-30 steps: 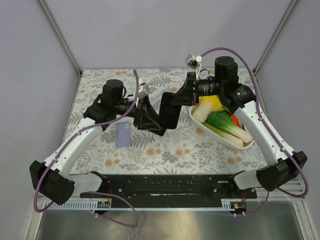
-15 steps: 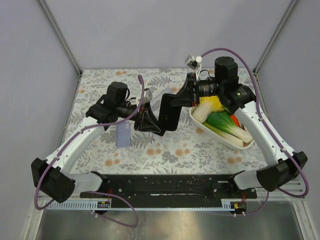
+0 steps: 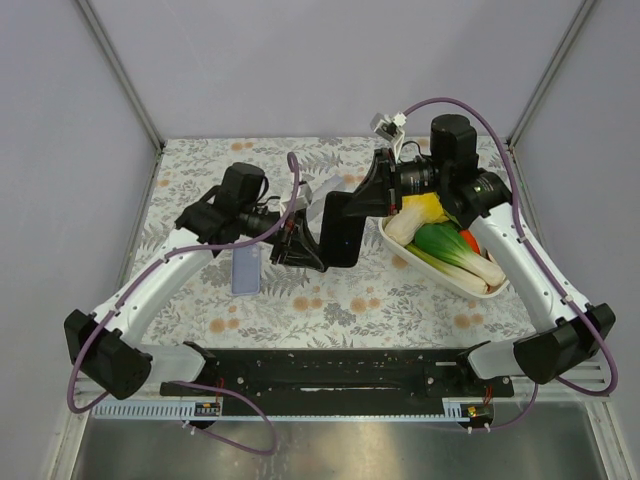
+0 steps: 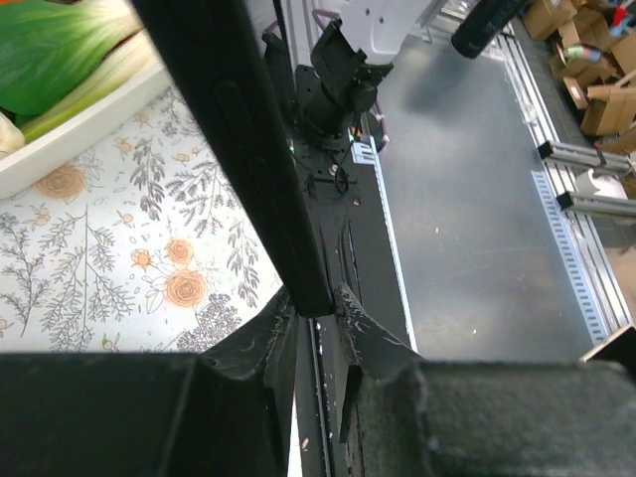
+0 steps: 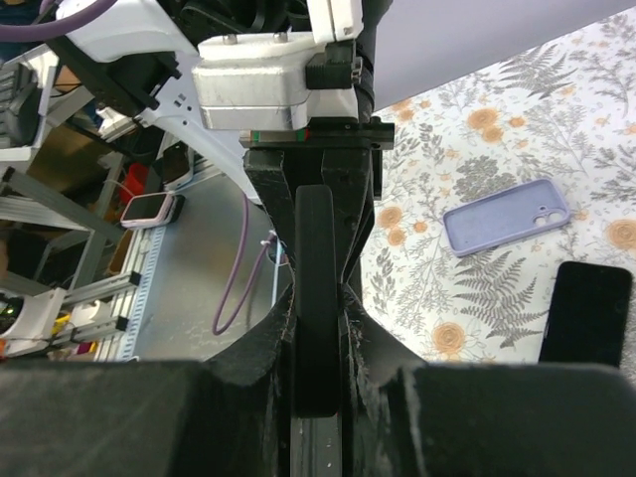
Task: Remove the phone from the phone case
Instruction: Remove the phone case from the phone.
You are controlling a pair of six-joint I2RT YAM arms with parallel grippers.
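i see both arms reaching inward, wrists meeting over mid-table. left gripper pinches one end of black phone, right gripper clamps other end. phone held raised. lilac case flat on table, left of left gripper.

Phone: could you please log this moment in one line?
left gripper: jaws shut on phone; right gripper: jaws shut on phone; lavender case: on table
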